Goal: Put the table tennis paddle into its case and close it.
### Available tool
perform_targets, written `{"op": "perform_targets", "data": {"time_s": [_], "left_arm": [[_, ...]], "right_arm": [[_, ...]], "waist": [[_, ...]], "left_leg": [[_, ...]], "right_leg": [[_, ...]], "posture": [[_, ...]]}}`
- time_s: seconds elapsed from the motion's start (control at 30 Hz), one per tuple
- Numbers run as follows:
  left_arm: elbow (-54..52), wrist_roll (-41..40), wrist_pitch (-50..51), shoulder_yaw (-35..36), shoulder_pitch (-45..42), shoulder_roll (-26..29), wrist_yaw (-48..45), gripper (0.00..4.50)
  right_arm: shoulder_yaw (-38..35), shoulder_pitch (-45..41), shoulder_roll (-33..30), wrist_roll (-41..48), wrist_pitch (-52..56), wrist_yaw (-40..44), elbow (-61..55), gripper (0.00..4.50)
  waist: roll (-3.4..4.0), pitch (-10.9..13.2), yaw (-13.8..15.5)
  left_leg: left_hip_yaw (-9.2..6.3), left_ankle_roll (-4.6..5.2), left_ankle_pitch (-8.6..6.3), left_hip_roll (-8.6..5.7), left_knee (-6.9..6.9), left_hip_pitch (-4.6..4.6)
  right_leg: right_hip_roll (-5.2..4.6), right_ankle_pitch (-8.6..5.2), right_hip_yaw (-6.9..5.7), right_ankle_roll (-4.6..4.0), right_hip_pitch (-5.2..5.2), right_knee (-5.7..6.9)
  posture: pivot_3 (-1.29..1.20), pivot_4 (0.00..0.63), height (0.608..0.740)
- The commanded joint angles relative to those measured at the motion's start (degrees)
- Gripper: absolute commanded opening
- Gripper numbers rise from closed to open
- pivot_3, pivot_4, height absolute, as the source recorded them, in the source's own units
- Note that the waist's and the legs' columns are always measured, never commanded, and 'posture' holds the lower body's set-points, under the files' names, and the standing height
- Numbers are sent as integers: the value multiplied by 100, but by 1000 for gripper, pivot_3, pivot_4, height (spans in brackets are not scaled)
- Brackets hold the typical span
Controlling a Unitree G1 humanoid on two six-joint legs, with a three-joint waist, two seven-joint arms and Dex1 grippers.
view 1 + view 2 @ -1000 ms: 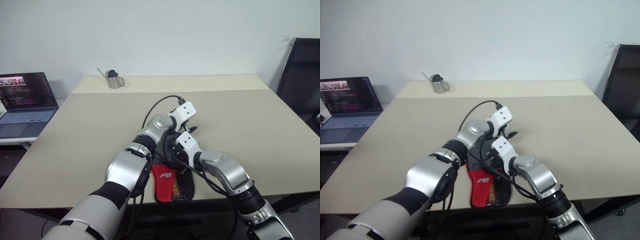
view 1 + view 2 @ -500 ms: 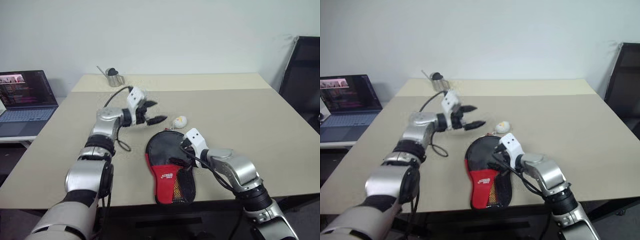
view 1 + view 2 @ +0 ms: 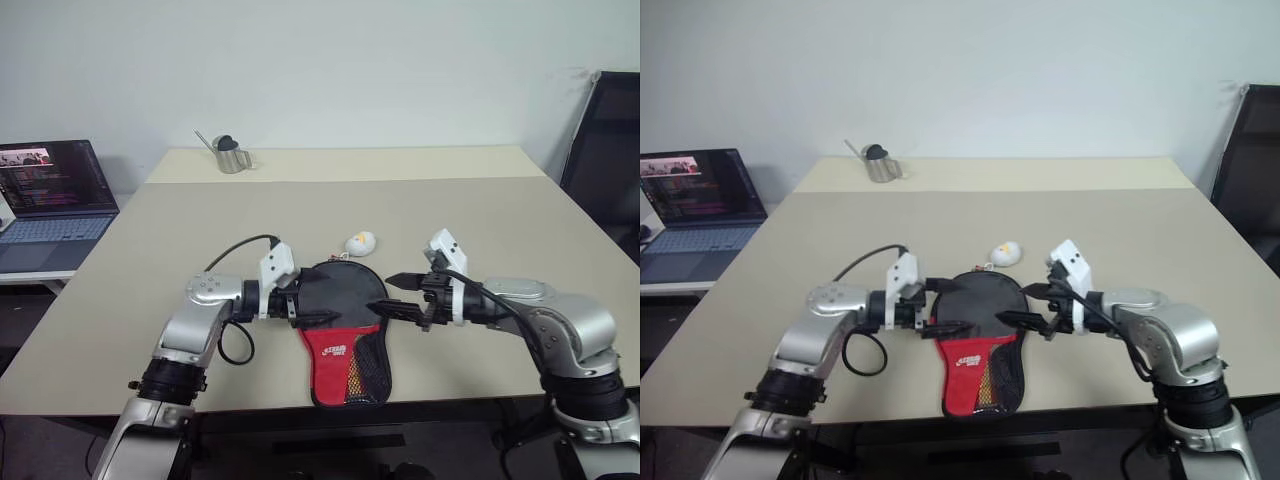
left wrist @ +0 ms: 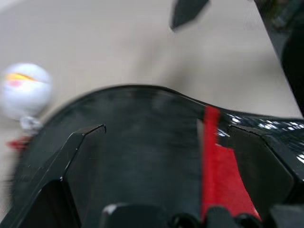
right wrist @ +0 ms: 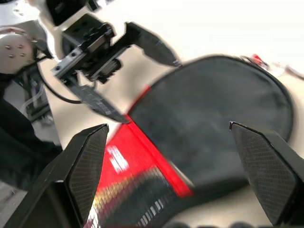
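Note:
The case [image 3: 338, 300] lies flat near the table's front edge, a round black pouch with a red logo panel [image 3: 334, 350] and a mesh pocket [image 3: 371, 372] toward me. The table tennis paddle is hidden. My left gripper [image 3: 313, 302] hovers at the case's left edge, pointing right, open with nothing between its fingers [image 4: 80, 152]. My right gripper [image 3: 398, 296] hangs at the case's right edge, pointing left, open and empty too. The right wrist view looks across the case [image 5: 213, 114] to the left gripper [image 5: 114, 61].
A small white ball charm [image 3: 359, 242] lies just beyond the case. A metal jug [image 3: 230, 157] stands at the table's far left edge. An open laptop [image 3: 50, 195] sits on a side desk to the left, and a black chair [image 3: 600, 150] stands at the right.
The two arms, crossed over the case a second ago, have parted. The left swung out to the left, then came back low to the case's left edge. The right lifted off rightward.

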Motion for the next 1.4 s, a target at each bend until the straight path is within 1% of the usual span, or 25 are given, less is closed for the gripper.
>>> {"op": "perform_targets", "data": {"time_s": [0.03,0.13,0.23,0.37,0.47,0.57,0.63,0.8,0.9,1.0,1.13,1.4], "left_arm": [[-230,8,-68,-70,51,-18,289,4466],[-13,152,-259,-167,34,-71,566,4466],[157,181,-397,-232,62,-128,694,4466],[280,218,-495,-323,153,-153,788,4466],[71,161,-419,-382,287,-127,777,4466],[-56,149,-358,-401,372,-103,798,4466],[-144,148,-318,-401,436,-74,817,4466],[-406,104,-169,-402,608,4,874,4466],[-517,82,-94,-389,672,44,912,4466],[-570,79,-37,-380,692,75,945,4466],[-622,80,8,-372,708,107,972,4466],[-833,83,115,-359,810,263,1056,4466]], "right_arm": [[-28,36,-378,-49,-359,142,-85,4500],[-27,-32,-505,-152,-592,72,155,4500],[3,-236,-488,-298,-846,9,494,4500],[163,-1023,-27,-704,-1413,-303,1636,4500],[139,-1945,670,-1056,-1855,-867,2992,4500],[152,-2702,1143,-1378,-2377,-1062,4319,4500],[162,-3137,1404,-1619,-2914,-1157,5301,4500],[92,-3933,1887,-2131,-4343,-1513,7599,4500],[25,-4198,2105,-2319,-4921,-1706,8487,4500],[-90,-4318,2282,-2464,-5340,-2057,9053,4500],[-324,-4331,2508,-2509,-5644,-2461,9424,4500],[-599,-4220,3129,-2656,-5695,-2903,9704,4500]], "waist": [[0,0,0],[0,0,-4],[0,0,-4],[2,1,-22],[3,1,-51],[9,5,-58],[10,5,-48],[13,8,-38],[18,10,-42],[23,14,-74],[25,15,-121],[27,16,-158]], "left_leg": [[4,0,0,0,1,0],[11,0,0,0,1,0],[11,0,0,1,1,0],[19,0,0,0,1,3],[17,-1,1,4,0,2],[21,-3,2,4,-1,-2],[22,-4,3,5,-3,-4],[26,-12,6,3,-8,-10],[27,-14,7,3,-10,-11],[28,-14,7,4,-10,-10],[26,-14,7,4,-10,-7],[27,-14,7,5,-11,-3]], "right_leg": [[0,0,1,0,0,-1],[-1,0,6,0,0,-2],[-1,0,6,0,0,-2],[-1,1,12,-1,-1,0],[1,2,10,-4,-5,1],[2,6,15,-10,-14,4],[2,6,15,-10,-18,0],[0,6,19,-10,-22,-9],[0,6,20,-10,-25,-7],[0,6,25,-10,-27,-4],[1,6,33,-10,-30,1],[3,6,54,-10,-40,10]], "posture": [[0,150,740],[0,150,740],[0,150,740],[0,150,740],[0,150,740],[0,150,740],[0,150,740],[0,150,740],[0,150,740],[0,150,740],[0,150,740],[0,150,740]]}}
